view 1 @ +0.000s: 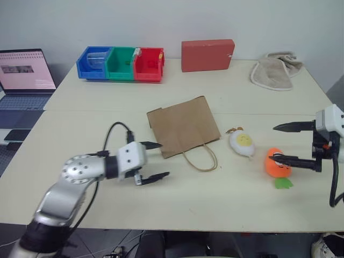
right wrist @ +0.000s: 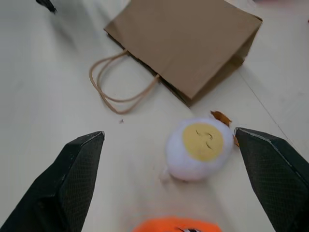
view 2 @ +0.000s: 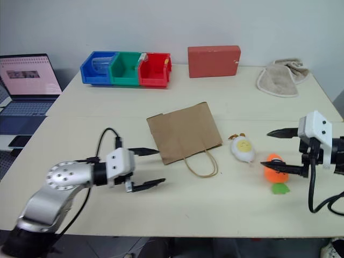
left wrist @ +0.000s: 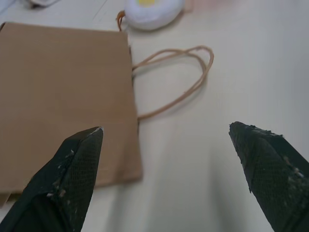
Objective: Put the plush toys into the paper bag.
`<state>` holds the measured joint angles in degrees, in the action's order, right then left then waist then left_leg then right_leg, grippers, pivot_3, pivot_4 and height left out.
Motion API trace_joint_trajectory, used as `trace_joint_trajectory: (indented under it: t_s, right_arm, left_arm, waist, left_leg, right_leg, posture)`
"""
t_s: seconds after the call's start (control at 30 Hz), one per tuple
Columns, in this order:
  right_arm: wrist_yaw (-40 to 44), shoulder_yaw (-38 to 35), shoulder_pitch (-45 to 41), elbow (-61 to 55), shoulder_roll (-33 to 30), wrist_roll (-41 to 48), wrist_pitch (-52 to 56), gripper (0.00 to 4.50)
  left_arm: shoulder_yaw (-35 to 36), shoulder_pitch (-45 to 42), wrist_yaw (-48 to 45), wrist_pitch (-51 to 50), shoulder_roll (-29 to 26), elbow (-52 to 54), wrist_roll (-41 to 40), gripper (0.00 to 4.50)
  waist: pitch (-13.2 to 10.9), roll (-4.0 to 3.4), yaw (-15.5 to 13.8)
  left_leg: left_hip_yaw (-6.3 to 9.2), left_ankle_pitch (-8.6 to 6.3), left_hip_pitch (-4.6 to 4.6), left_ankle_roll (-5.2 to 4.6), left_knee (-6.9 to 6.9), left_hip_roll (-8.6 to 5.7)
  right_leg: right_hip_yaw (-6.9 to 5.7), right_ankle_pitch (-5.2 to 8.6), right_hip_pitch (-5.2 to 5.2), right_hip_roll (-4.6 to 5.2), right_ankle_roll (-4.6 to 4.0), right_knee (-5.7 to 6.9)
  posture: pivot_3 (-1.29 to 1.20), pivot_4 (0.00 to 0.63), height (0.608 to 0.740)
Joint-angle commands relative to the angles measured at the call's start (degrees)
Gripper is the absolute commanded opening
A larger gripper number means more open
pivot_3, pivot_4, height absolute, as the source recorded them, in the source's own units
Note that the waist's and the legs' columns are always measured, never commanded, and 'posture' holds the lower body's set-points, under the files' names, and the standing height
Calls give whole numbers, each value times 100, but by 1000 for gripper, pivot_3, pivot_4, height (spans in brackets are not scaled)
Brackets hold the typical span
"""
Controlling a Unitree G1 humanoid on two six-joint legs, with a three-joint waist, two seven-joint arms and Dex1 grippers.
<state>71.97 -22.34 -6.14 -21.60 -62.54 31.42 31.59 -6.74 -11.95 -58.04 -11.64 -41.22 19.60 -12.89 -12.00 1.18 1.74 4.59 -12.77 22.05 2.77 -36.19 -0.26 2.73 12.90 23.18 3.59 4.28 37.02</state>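
Right gripper (right wrist: 169,145) black fingers spread wide above pale table (right wrist: 43,87). White egg plush with yellow yolk face (right wrist: 199,149) lies between them; orange carrot plush (right wrist: 174,225) nearer; flat brown paper bag (right wrist: 188,43) beyond, twine handles (right wrist: 113,84) toward camera

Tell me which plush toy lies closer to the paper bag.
The white egg toy with the yellow yolk face; it lies just beside the paper bag, by its twine handles. The orange carrot toy lies farther off.

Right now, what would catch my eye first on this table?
A flat brown paper bag lies mid-table, its twine handles toward the robot. Just right of it sit a white egg plush and an orange carrot plush. An open left hand and open right hand flank them.
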Motion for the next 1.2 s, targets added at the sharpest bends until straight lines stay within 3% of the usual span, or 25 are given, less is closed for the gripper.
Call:
trace_joint_trajectory:
  t_s: [0.03, 0.13, 0.4, 0.5, 0.9, 1.2]
  right_arm:
    - [-379, -395, 503, -888, 123, 349, 506, 4500]
    - [-668, -525, 909, -1284, 264, 429, 736, 4500]
    - [-1215, -763, 1539, -1971, 620, 759, 1026, 4500]
    - [-1281, -820, 1744, -2109, 675, 772, 1021, 4500]
    - [-1633, -896, 1767, -2298, 629, 1121, 1142, 4500]
    - [-2088, -659, 1720, -2334, 805, 1166, 1209, 4500]
  left_arm:
    - [-713, -433, 60, 398, 513, -449, 426, 4433]
    - [-1203, -724, 32, 899, 924, -1050, 820, 4433]
    - [-1491, -1357, 71, 1669, 1692, -2203, 1066, 4433]
    - [-1576, -1558, 3, 1911, 1871, -2567, 1117, 3890]
    - [-1745, -1764, -143, 2335, 2074, -3170, 1346, 108]
    - [-1411, -1893, -389, 1820, 2070, -2701, 748, 26]
  waist:
    - [1, 2, -16]
    - [1, 3, -38]
    - [2, 4, -25]
    - [2, 5, -31]
    - [2, 5, -31]
    - [2, 5, -30]
  left_leg:
    - [1, 0, 2, 0, -1, -1]
    - [7, 0, 22, 0, -13, -5]
    - [18, 0, 41, -1, -42, -2]
    - [23, 0, 55, -1, -63, -4]
    - [33, -1, 69, -1, -76, -7]
    - [41, -1, 73, -1, -75, -9]
  right_leg:
    - [0, 0, 0, 0, 0, -1]
    - [0, -4, 3, -1, 6, -7]
    - [-2, -11, 5, -8, 13, -7]
    - [-2, -14, 5, -9, 18, -8]
    - [-1, -18, 5, -11, 24, -12]
    - [-5, -18, 5, -13, 23, -12]
  posture:
    - [0, 150, 740]
    - [0, 150, 740]
    - [0, 150, 740]
    - [0, 150, 740]
    - [0, 150, 740]
    - [0, 150, 740]
